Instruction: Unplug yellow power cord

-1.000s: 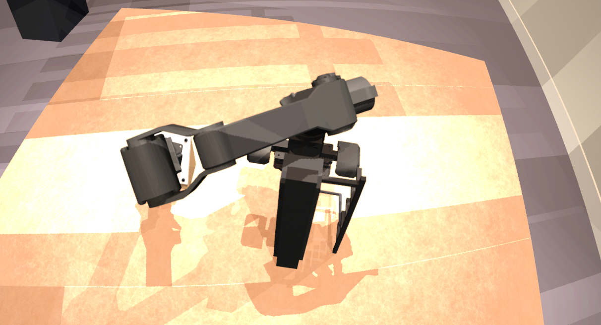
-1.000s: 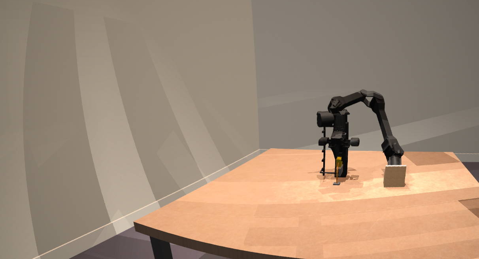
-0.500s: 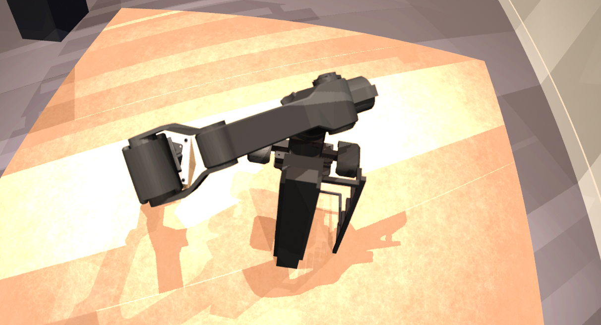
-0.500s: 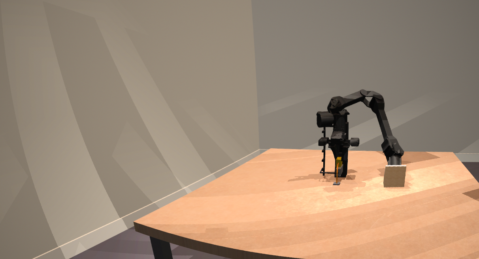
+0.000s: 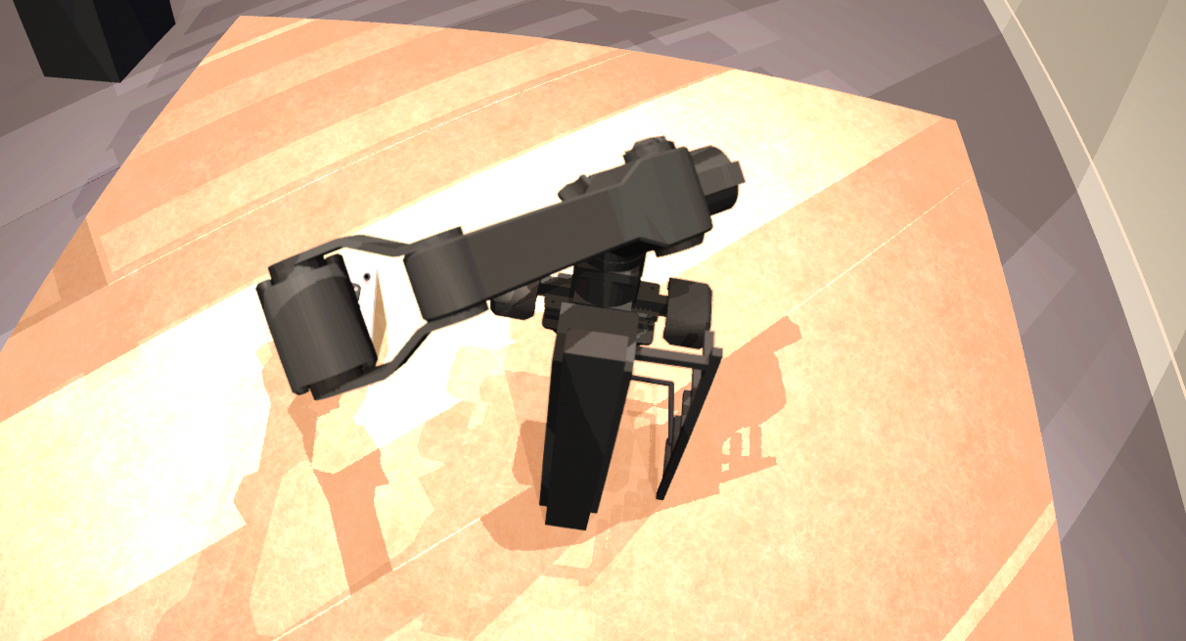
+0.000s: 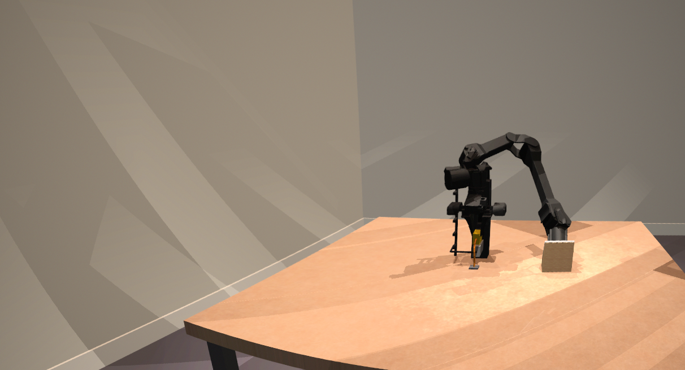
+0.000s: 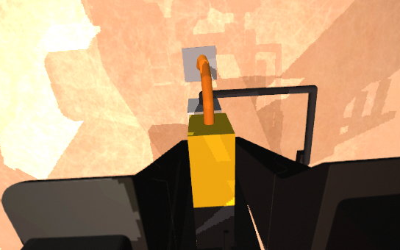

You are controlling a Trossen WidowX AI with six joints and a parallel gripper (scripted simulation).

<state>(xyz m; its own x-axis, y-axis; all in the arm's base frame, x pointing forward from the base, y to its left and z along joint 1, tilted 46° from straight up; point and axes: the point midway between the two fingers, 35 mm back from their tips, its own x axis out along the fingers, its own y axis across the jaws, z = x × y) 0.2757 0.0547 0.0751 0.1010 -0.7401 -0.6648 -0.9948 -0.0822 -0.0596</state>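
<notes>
The yellow plug (image 6: 477, 236) (image 7: 213, 169) sits between my gripper's fingers, which press on both its sides; my gripper (image 7: 210, 145) is shut on it. The orange cord (image 6: 474, 255) (image 7: 207, 88) runs from the plug's end down to a small grey pad (image 6: 473, 267) (image 7: 191, 71) on the table. A tall black upright body (image 5: 576, 426) (image 6: 486, 238), which seems to be the strip, stands right by the plug. The wrist view shows dark surface (image 7: 217, 226) against the plug's near end; I cannot tell whether a gap lies there. In the top view the plug is hidden.
A thin black frame (image 5: 690, 422) (image 6: 455, 229) (image 7: 311, 125) stands beside the black body. A grey and white block (image 7: 193, 106) shows below the plug. The arm's base rests on a wooden block (image 6: 558, 256). The table edge (image 6: 268, 347) runs along the front in the exterior view.
</notes>
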